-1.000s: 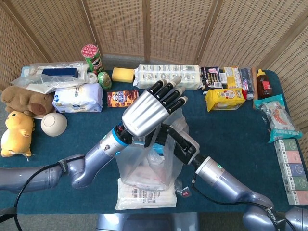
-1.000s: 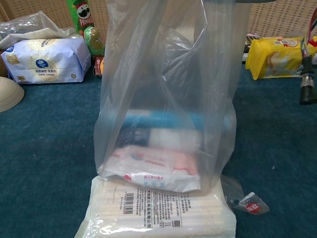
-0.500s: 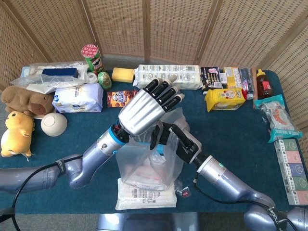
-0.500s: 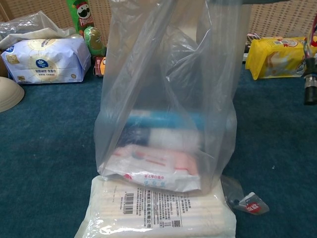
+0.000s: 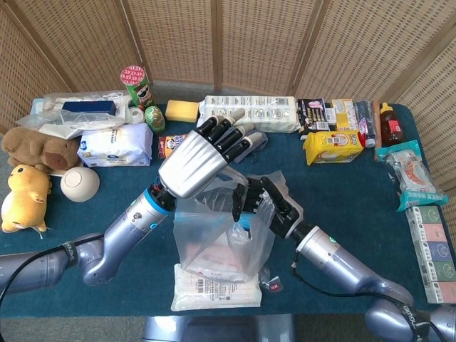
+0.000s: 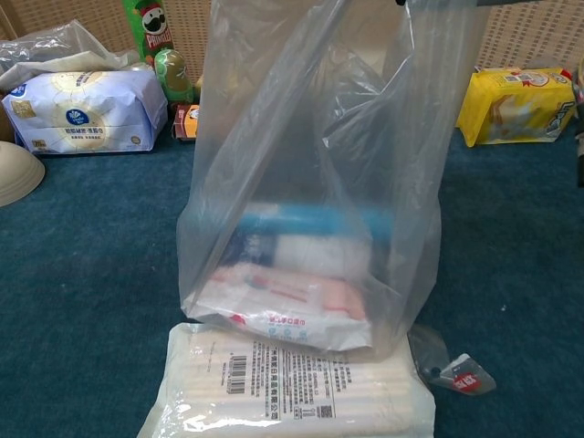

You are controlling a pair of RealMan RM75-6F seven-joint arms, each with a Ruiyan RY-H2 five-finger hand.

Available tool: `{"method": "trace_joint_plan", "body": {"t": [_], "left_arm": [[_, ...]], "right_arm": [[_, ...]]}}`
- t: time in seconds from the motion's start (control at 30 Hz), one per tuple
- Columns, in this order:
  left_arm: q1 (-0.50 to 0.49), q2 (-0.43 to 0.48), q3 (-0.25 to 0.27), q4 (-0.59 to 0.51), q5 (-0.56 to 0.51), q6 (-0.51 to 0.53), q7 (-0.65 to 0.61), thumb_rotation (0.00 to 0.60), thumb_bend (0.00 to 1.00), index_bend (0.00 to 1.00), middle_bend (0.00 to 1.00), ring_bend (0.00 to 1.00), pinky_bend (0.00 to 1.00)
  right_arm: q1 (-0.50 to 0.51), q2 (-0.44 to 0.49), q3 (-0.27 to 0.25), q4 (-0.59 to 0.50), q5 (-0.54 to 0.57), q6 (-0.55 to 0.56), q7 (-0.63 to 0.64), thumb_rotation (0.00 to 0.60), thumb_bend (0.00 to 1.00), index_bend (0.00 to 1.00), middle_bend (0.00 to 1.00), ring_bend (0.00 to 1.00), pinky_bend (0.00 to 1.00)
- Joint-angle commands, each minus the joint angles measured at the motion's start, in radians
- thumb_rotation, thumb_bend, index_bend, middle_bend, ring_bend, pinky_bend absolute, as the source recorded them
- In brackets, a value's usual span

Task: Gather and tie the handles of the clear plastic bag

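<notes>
A teal cloth-covered table (image 5: 356, 214) before wicker screens is crowded with snacks. The clear plastic bag (image 6: 310, 210) stands upright on a flat white packet (image 6: 292, 392), directly beneath both hands. The silver left hand (image 5: 199, 160) hovers above its mouth, fingers extended, apparently holding nothing. The black right hand (image 5: 260, 203) curls into the bag's top, seemingly gathering the handles, though its grip is unclear.

A table (image 5: 356, 192) covered in teal cloth carries a white flat pack (image 5: 216, 288) at the front edge, a small wrapper (image 6: 461, 374) beside it, a bowl (image 5: 79, 183), two plush toys (image 5: 27, 196) at left, a chip can (image 5: 137, 85), tissue packs (image 5: 114, 146), a yellow snack bag (image 5: 329, 147) and boxes (image 5: 431, 246) at right.
</notes>
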State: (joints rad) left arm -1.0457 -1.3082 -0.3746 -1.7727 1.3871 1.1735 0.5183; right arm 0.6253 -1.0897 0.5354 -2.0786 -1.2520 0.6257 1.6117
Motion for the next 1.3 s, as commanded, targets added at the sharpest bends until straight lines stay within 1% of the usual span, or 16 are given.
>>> {"method": "trace_joint_plan", "body": {"t": [0.03, 0.17, 0.27, 0.43, 0.47, 0.5, 0.53, 0.57, 0.67, 0.73, 0.83, 0.9, 1.07, 1.2, 1.3], "left_arm": [[0.011, 0.017, 0.005, -0.026, -0.027, -0.02, -0.019, 0.6, 0.09, 0.13, 0.23, 0.1, 0.28], [0.02, 0.044, 0.005, -0.067, -0.071, -0.05, -0.05, 0.6, 0.09, 0.09, 0.22, 0.09, 0.28], [0.027, 0.063, 0.011, -0.083, -0.074, -0.06, -0.061, 0.6, 0.08, 0.08, 0.22, 0.09, 0.28], [0.092, 0.119, 0.039, -0.14, -0.019, -0.002, -0.099, 0.6, 0.08, 0.07, 0.22, 0.08, 0.28], [0.109, 0.131, 0.047, -0.148, -0.004, 0.015, -0.098, 0.6, 0.08, 0.07, 0.22, 0.08, 0.28], [0.126, 0.142, 0.056, -0.156, 0.012, 0.034, -0.097, 0.6, 0.08, 0.07, 0.22, 0.08, 0.28], [0.158, 0.159, 0.07, -0.163, 0.029, 0.069, -0.095, 0.6, 0.08, 0.07, 0.21, 0.08, 0.28], [0.203, 0.182, 0.095, -0.179, 0.063, 0.114, -0.099, 0.6, 0.08, 0.07, 0.21, 0.08, 0.28], [0.278, 0.224, 0.139, -0.191, 0.115, 0.179, -0.124, 0.6, 0.08, 0.06, 0.21, 0.08, 0.28], [0.321, 0.245, 0.165, -0.192, 0.141, 0.212, -0.134, 0.6, 0.08, 0.06, 0.22, 0.08, 0.28], [0.388, 0.27, 0.208, -0.191, 0.177, 0.26, -0.147, 0.6, 0.08, 0.06, 0.22, 0.08, 0.28], [0.429, 0.283, 0.235, -0.19, 0.196, 0.288, -0.151, 0.6, 0.08, 0.06, 0.21, 0.08, 0.28], [0.549, 0.295, 0.325, -0.182, 0.247, 0.358, -0.154, 0.6, 0.08, 0.06, 0.22, 0.07, 0.28], [0.628, 0.28, 0.381, -0.159, 0.286, 0.413, -0.157, 0.6, 0.08, 0.06, 0.21, 0.07, 0.28], [0.714, 0.254, 0.445, -0.122, 0.322, 0.463, -0.172, 0.6, 0.08, 0.06, 0.21, 0.07, 0.28]], "right_arm": [[-0.001, 0.003, 0.002, 0.004, -0.001, -0.004, 0.005, 0.257, 0.1, 0.56, 0.63, 0.61, 0.57], [-0.001, 0.003, 0.005, 0.01, 0.005, -0.007, 0.008, 0.259, 0.1, 0.56, 0.63, 0.61, 0.57], [0.0, 0.004, 0.01, 0.014, 0.014, -0.009, 0.008, 0.256, 0.1, 0.56, 0.63, 0.61, 0.57], [-0.002, 0.015, 0.025, 0.021, 0.035, -0.018, 0.023, 0.26, 0.1, 0.56, 0.63, 0.61, 0.59], [-0.005, 0.018, 0.029, 0.019, 0.037, -0.021, 0.029, 0.269, 0.1, 0.56, 0.64, 0.61, 0.59], [-0.007, 0.021, 0.033, 0.017, 0.039, -0.024, 0.037, 0.29, 0.1, 0.56, 0.64, 0.62, 0.59], [-0.013, 0.026, 0.039, 0.012, 0.045, -0.026, 0.053, 0.319, 0.1, 0.57, 0.64, 0.62, 0.6], [-0.019, 0.037, 0.049, 0.006, 0.05, -0.034, 0.072, 0.34, 0.1, 0.57, 0.64, 0.62, 0.61], [-0.029, 0.058, 0.068, -0.003, 0.051, -0.051, 0.097, 0.407, 0.12, 0.57, 0.65, 0.65, 0.64], [-0.036, 0.07, 0.079, -0.011, 0.052, -0.056, 0.107, 0.478, 0.13, 0.58, 0.65, 0.66, 0.66], [-0.046, 0.088, 0.098, -0.028, 0.06, -0.059, 0.116, 0.563, 0.16, 0.6, 0.67, 0.68, 0.68], [-0.051, 0.103, 0.111, -0.039, 0.078, -0.059, 0.119, 0.593, 0.18, 0.61, 0.68, 0.7, 0.7], [-0.056, 0.144, 0.154, -0.071, 0.147, -0.05, 0.104, 0.6, 0.21, 0.66, 0.73, 0.77, 0.78], [-0.061, 0.18, 0.19, -0.099, 0.197, -0.044, 0.092, 0.6, 0.22, 0.68, 0.75, 0.8, 0.82], [-0.071, 0.232, 0.246, -0.135, 0.248, -0.026, 0.072, 0.6, 0.23, 0.69, 0.76, 0.81, 0.83]]}}
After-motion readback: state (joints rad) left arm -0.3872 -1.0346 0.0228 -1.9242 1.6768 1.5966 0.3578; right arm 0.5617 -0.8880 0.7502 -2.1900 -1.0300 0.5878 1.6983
